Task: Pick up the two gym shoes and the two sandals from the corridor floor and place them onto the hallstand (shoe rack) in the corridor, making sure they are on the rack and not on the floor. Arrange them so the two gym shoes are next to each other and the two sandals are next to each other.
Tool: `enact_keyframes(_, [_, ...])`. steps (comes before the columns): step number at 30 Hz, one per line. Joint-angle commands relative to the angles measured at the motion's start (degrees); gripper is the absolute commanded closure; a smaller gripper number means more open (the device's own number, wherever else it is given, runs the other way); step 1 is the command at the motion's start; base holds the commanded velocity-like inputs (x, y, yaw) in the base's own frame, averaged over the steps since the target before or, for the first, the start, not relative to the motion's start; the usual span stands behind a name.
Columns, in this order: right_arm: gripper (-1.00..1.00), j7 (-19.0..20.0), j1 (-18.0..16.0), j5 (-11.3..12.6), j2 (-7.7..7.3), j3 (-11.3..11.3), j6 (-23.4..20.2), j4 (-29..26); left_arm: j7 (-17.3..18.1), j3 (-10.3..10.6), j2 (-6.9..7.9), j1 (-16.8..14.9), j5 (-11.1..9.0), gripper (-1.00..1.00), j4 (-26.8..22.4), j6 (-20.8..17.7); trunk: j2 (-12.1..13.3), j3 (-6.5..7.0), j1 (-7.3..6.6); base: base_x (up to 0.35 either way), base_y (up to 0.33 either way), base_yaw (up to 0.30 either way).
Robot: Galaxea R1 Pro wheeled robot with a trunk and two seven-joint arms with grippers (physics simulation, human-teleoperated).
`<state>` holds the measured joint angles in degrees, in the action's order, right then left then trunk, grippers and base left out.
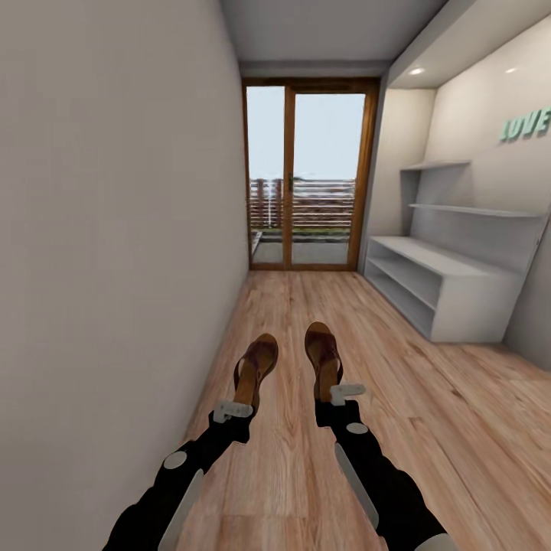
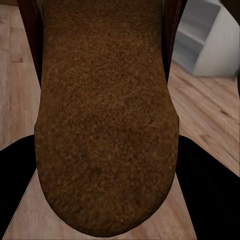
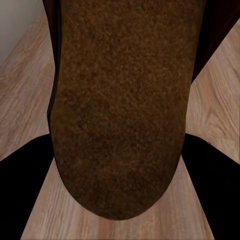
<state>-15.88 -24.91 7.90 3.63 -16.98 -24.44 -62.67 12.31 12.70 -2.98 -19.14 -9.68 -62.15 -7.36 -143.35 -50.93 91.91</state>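
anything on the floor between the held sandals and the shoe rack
Nothing visible. Each pincer, left and right, holds a sandal, and only bare corridor floor lies between them and the hallstand ahead on the right.

Two matte black arms, the left arm (image 1: 172,486) and right arm (image 1: 383,482), each bearing a round grey joint cap, a long pale grey side panel, and a light grey end effector bracket.

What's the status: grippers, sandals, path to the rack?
Left gripper shut on left sandal, right gripper shut on right sandal. Both carried above corridor floor. Hallstand ahead right, shelves bare. Gym shoes unsighted.
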Motion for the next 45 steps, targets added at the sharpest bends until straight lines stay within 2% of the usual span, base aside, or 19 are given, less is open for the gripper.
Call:
enact_keyframes(1, [1.0,-0.6,0.0,0.5,-0.03,-0.2,-0.2,-0.1,0.2,0.0,-0.01,0.0,-0.6,1.0,-0.1,-0.5,0.0,-0.06,0.02,0.348,0.0,0.0])
enact_keyframes(45, [1.0,-0.6,0.0,0.5,-0.03,-0.2,-0.2,0.0,0.2,0.0,-0.01,0.0,-0.6,1.0,-0.1,-0.6,0.0,-0.06,0.02,0.348,-0.064,0.0])
